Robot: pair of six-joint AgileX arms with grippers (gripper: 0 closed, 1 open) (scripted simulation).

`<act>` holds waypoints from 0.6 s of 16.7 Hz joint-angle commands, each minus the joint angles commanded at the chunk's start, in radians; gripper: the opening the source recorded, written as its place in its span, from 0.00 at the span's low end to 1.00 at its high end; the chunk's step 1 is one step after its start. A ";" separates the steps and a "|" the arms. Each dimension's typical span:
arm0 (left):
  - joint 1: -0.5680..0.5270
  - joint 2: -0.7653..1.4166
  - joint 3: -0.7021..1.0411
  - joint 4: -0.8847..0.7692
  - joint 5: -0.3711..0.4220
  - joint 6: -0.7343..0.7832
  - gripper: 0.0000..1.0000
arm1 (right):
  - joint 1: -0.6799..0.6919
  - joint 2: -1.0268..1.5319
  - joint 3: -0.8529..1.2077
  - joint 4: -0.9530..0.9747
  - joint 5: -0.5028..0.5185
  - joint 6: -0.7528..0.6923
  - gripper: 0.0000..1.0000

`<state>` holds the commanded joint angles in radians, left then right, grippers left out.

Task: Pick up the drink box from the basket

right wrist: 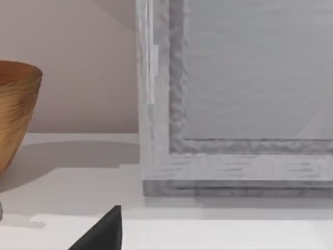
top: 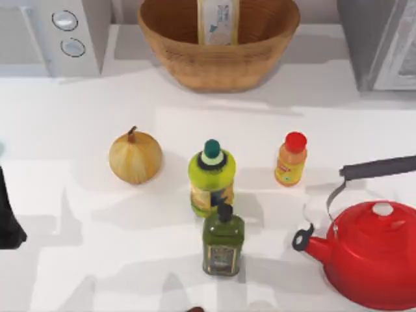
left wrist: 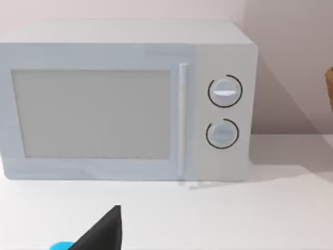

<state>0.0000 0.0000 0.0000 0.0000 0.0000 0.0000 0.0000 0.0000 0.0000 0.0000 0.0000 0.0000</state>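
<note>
The drink box (top: 217, 22) stands upright inside the basket (top: 175, 45), a wide woven wicker bowl at the far middle of the white desk (top: 78, 117); its pale label with bluish-green marks faces up toward the overhead camera. My left arm sits at the desk's left edge, where a dark part of it shows in the top view, well apart from the basket. In the left wrist view a black tip of my left end effector (left wrist: 106, 232) pokes up from the lower edge, and I cannot tell whether it is released or clenched. The same holds for my right end effector (right wrist: 104, 233) — just a black tip in the right wrist view. Between the near side of the desk and the basket stands a loose row of things: an onion (top: 135, 156) to the left, a yellow-green bottle (top: 211, 182) with a teal cap in the middle, and a small orange bottle (top: 291, 160) with a red cap to the right. Just in front of the yellow-green bottle is a dark green bottle (top: 223, 240) with a black top. A red kettle (top: 370, 253) fills the near right corner. A pale microwave (left wrist: 130, 104) with two round dials stands at the far left — beside the basket — and a grey appliance (right wrist: 234, 104) stands at the far right.
</note>
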 joint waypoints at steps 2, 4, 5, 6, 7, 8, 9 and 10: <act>0.000 0.000 0.000 0.000 0.000 0.000 1.00 | 0.000 0.000 0.000 0.000 0.000 0.000 1.00; -0.012 0.030 0.023 0.008 -0.010 0.003 1.00 | 0.000 0.000 0.000 0.000 0.000 0.000 1.00; -0.023 0.061 0.048 0.016 -0.020 0.005 1.00 | 0.000 0.000 0.000 0.000 0.000 0.000 1.00; -0.037 0.103 0.080 0.029 -0.033 0.006 1.00 | 0.000 0.000 0.000 0.000 0.000 0.000 1.00; -0.054 0.155 0.119 0.044 -0.048 0.005 1.00 | 0.000 0.000 0.000 0.000 0.000 0.000 1.00; -0.073 0.217 0.165 0.063 -0.065 0.004 1.00 | 0.000 0.000 0.000 0.000 0.000 0.000 1.00; -0.094 0.289 0.216 0.085 -0.085 0.002 1.00 | 0.000 0.000 0.000 0.000 0.000 0.000 1.00; -0.117 0.371 0.274 0.110 -0.106 0.000 1.00 | 0.000 0.000 0.000 0.000 0.000 0.000 1.00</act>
<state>-0.1173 0.3711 0.2736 0.1096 -0.1061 -0.0004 0.0000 0.0000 0.0000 0.0000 0.0000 0.0000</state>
